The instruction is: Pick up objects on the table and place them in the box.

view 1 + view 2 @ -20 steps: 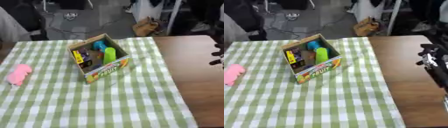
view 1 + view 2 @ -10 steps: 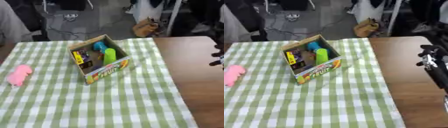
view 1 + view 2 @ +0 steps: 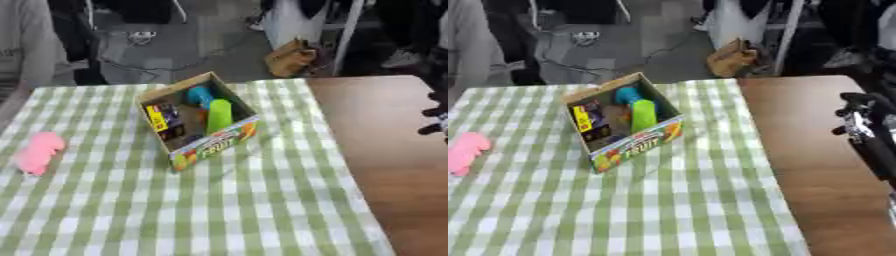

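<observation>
Now, in the left eye view, your right hand [image 3: 435, 116] barely shows at the right edge, over the bare wood beside the cloth; only dark finger shapes are there, and you cannot tell from them whether it is clenched or released. Your left hand does not show at all. The box [image 3: 202, 146] sits well off to the hand's left and a little farther from you, with a green piece [image 3: 219, 115], a blue piece [image 3: 199, 95] and a dark yellow-marked item [image 3: 164, 119] already inside. The one thing left out on the checked cloth [image 3: 236, 210] is the pink object [image 3: 37, 152], far across from that hand, beyond the box, near the cloth's left edge.

In the right eye view, the right hand [image 3: 859, 116] shows more fully, with the forearm running down toward the lower right corner. It grasps nothing, but how its fingers are set is still unclear, so treat that as unknown. The box [image 3: 630, 147] lies well apart to its left, and the pink object [image 3: 464, 152] is partly cut off at the left edge.

My reading: you are between picks, with one object to go. The next move calls for the left arm, since the pink object lies on its side; bring that hand in over it, close round it, then carry it right to the box.
</observation>
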`<state>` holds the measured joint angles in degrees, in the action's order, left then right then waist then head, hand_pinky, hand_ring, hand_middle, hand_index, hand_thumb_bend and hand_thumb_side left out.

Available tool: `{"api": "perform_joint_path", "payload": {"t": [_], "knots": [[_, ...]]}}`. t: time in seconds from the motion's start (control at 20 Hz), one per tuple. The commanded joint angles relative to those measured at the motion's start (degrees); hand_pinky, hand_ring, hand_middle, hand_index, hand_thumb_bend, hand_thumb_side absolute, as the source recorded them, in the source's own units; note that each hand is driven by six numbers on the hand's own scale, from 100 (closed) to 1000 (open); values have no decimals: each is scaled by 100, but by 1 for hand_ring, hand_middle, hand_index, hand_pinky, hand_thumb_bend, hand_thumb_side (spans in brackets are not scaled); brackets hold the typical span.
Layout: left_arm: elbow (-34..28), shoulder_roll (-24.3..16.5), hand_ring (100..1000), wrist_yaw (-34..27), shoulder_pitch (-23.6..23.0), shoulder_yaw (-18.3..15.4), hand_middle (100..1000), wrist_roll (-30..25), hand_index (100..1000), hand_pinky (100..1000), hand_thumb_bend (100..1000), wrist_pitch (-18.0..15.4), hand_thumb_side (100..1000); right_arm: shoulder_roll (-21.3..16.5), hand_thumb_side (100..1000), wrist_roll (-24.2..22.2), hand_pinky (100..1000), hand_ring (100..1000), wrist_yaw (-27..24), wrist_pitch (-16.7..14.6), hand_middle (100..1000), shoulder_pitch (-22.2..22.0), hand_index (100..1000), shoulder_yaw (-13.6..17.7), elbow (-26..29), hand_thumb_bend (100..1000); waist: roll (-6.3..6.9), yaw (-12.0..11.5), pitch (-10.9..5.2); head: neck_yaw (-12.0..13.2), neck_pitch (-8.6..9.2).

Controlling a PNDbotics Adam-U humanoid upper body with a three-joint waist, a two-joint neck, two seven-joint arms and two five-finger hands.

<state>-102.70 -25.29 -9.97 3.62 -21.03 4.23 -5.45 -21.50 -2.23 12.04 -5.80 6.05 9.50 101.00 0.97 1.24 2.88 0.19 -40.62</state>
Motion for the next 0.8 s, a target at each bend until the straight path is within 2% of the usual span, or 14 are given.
{"api": "perform_joint_path", "payload": {"t": [0.05, 0.3, 0.4, 0.6, 0.75, 0.8], "knots": [[-58, -283, 642, 277, 79, -79, 830, 36, 874, 522, 693, 73, 789, -157, 720, 8, 594, 735, 36, -14, 804, 73, 817, 29, 109, 100, -42, 2, -40, -13, 61], [40, -609, 678, 1096, 247, -76, 838, 44, 873, 534, 732, 319, 717, -162, 720, 6, 594, 735, 39, -13, 804, 70, 817, 26, 107, 100, -37, 12, -46, -2, 57], [143, -754, 719, 1386, 344, -60, 853, 28, 875, 541, 742, 416, 659, -166, 719, 8, 594, 735, 40, -13, 804, 67, 817, 28, 107, 100, -36, 19, -49, 0, 54], [422, -989, 748, 1844, 531, 8, 868, -136, 881, 550, 689, 546, 587, -167, 719, 11, 594, 735, 39, -12, 804, 60, 817, 30, 105, 100, -34, 35, -52, 13, 30], [674, -1171, 762, 2105, 657, 65, 877, -349, 883, 567, 611, 627, 493, -168, 719, 9, 594, 735, 39, -11, 804, 59, 817, 27, 103, 100, -26, 47, -55, 28, -6], [767, -1223, 762, 2198, 705, 76, 877, -407, 883, 567, 611, 653, 493, -168, 719, 7, 594, 735, 39, -11, 804, 58, 817, 26, 102, 100, -24, 50, -55, 33, -15]]}}
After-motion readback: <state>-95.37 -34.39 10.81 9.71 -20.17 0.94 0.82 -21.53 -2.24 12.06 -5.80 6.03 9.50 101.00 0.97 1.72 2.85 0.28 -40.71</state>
